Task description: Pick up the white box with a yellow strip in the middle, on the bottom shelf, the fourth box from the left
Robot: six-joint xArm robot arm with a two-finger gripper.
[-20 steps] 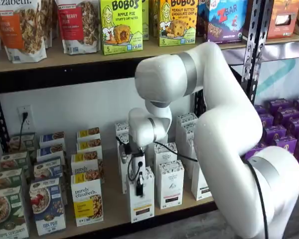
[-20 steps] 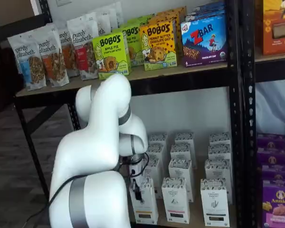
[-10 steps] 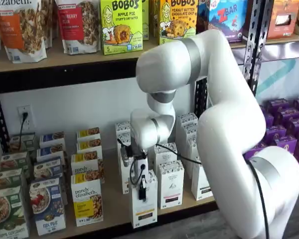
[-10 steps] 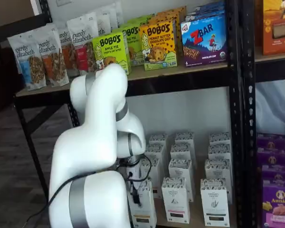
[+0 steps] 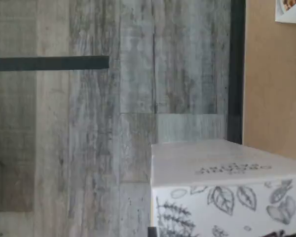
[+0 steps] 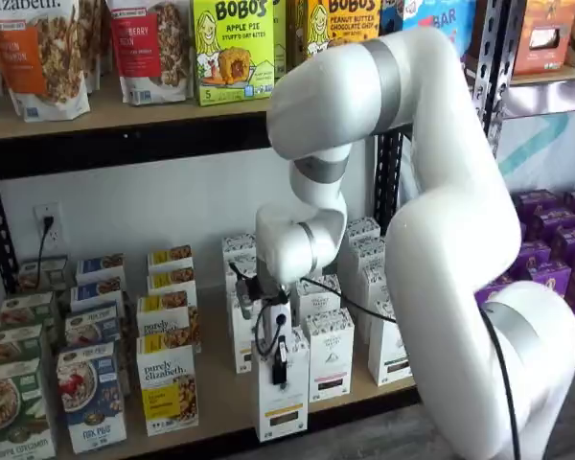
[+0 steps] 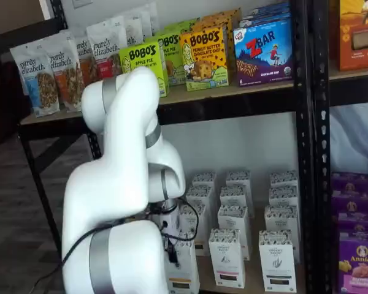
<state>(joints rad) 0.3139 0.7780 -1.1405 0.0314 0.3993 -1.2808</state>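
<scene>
At the bottom shelf's (image 6: 220,398) front edge, the gripper (image 6: 280,359) holds the white box (image 6: 284,398) by its top; draw it straight out, clear of neighbouring cartons (image 6: 330,356).

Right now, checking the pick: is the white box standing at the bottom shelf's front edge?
No: in a shelf view the white box hangs from the gripper at the bottom shelf's front edge.

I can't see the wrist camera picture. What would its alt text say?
A white box with black leaf drawings fills one corner, seen close from above. Behind it lie grey wood-grain floor planks, a black rail and a tan shelf board. No fingers show.
</scene>
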